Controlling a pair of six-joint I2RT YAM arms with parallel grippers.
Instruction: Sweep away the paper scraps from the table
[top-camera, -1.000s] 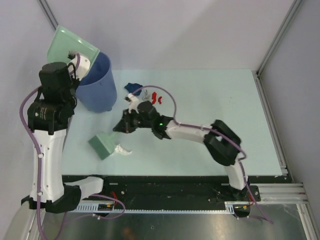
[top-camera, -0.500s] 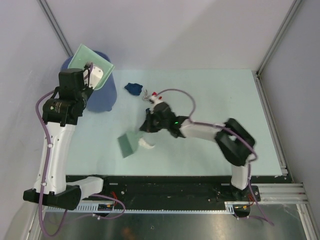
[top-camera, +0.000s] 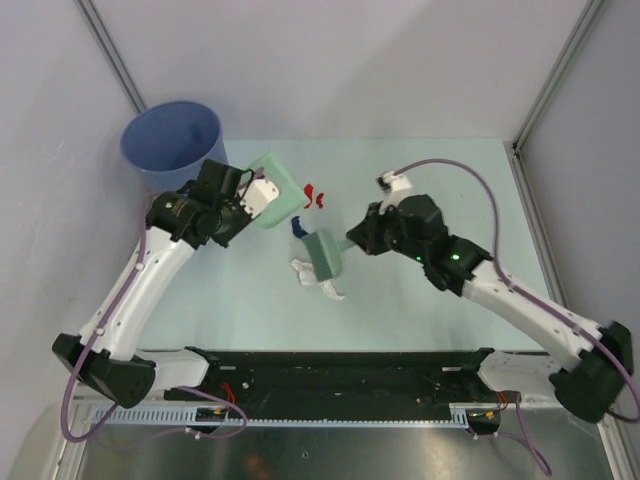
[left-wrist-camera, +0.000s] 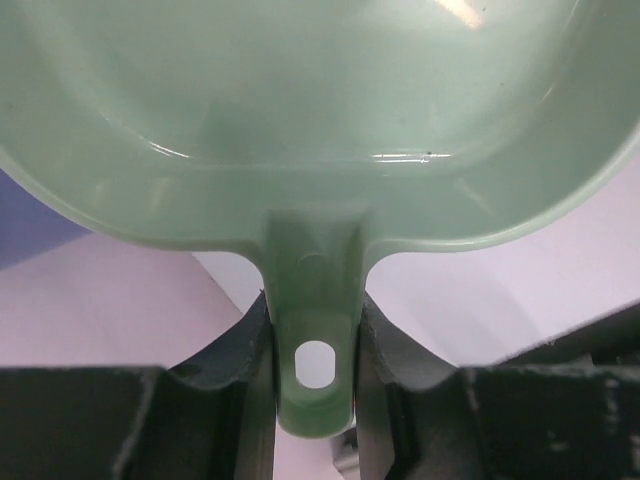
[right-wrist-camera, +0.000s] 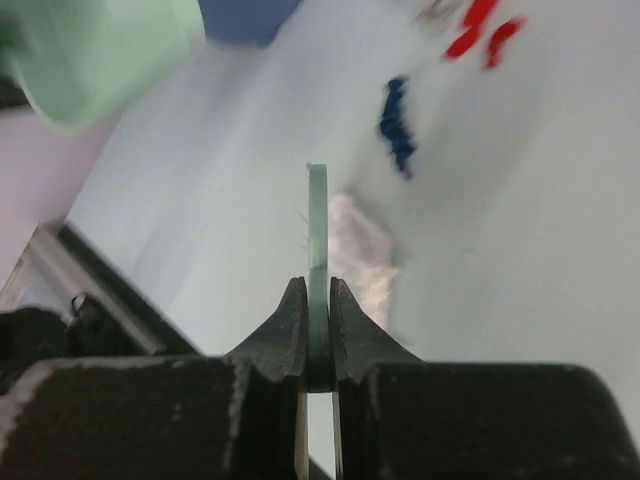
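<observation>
My left gripper (top-camera: 255, 197) is shut on the handle of the mint-green dustpan (top-camera: 277, 188), which it holds tilted just left of the scraps; the handle sits between the jaws in the left wrist view (left-wrist-camera: 315, 340). My right gripper (top-camera: 358, 243) is shut on the mint-green brush (top-camera: 325, 252), whose white bristles (top-camera: 318, 282) are clear of the table (top-camera: 440, 180). Two red paper scraps (top-camera: 314, 195) lie beside the dustpan's lip. A dark blue scrap (top-camera: 298, 228) lies between dustpan and brush. The right wrist view shows the brush edge-on (right-wrist-camera: 317, 220), the blue scrap (right-wrist-camera: 396, 122) and the red scraps (right-wrist-camera: 480, 35).
The blue bucket (top-camera: 172, 140) stands at the table's far left corner. White walls and metal corner rails (top-camera: 545, 85) bound the table. The black base rail (top-camera: 340, 365) runs along the near edge.
My left arm has swung the dustpan from over the bucket down to the table's middle. My right arm has drawn the brush rightward, up to the scraps.
</observation>
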